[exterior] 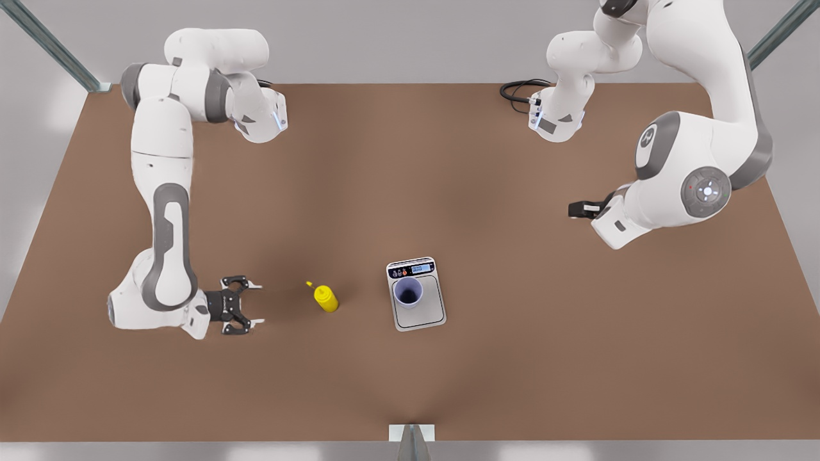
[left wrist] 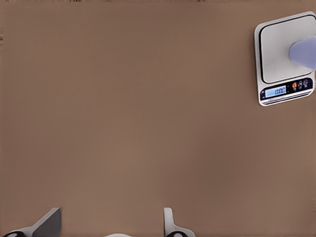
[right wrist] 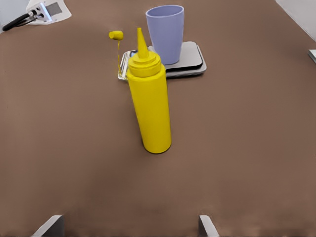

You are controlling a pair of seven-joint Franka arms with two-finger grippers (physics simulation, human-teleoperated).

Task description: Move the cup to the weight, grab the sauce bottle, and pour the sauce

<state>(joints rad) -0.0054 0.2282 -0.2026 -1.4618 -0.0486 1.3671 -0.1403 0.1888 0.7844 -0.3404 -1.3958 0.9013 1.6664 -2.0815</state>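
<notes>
The cup [exterior: 408, 292] sits on the scale [exterior: 416, 294] mid-table, and the right hand [exterior: 242, 304], fingers spread, lines up on the upright squeeze bottle [exterior: 325, 298] beside it, likely light, slick plastic best gripped mid-body, while the left hand [exterior: 580, 209] waits, fingers apart.

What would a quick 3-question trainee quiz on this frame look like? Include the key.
1. True or false: the cup stands on the weight.
2. Which claw is nearest the sauce bottle?
3. The sauce bottle is: A) lying on its side, B) upright and not held, C) gripped and lifted.

Key
1. True.
2. The right claw, open and facing the bottle with a gap between them. The left claw waits open over the table.
3. B.
</notes>
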